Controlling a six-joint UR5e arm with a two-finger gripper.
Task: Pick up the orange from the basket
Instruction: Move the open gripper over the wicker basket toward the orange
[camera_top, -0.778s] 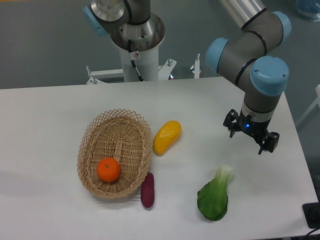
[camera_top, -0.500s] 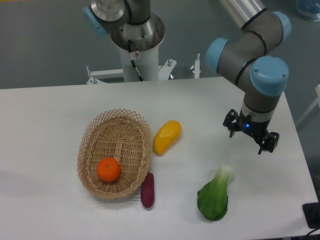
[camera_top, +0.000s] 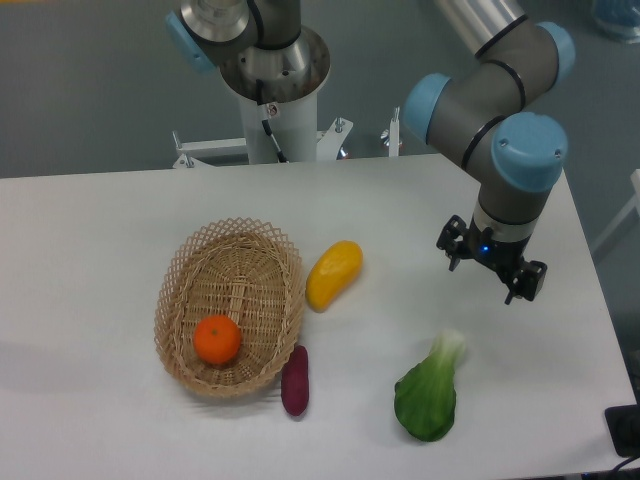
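No part of the pick is judged done: the orange (camera_top: 217, 339) lies in the basket (camera_top: 190, 260); the pincer (camera_top: 490, 271), released and empty, is held well apart near the bench's right edge.

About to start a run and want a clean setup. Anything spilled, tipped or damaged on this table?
Nothing stands out. The orange sits inside the upright basket; the yellow fruit, purple vegetable and leafy green lie intact on the table. The gripper hovers open, empty.
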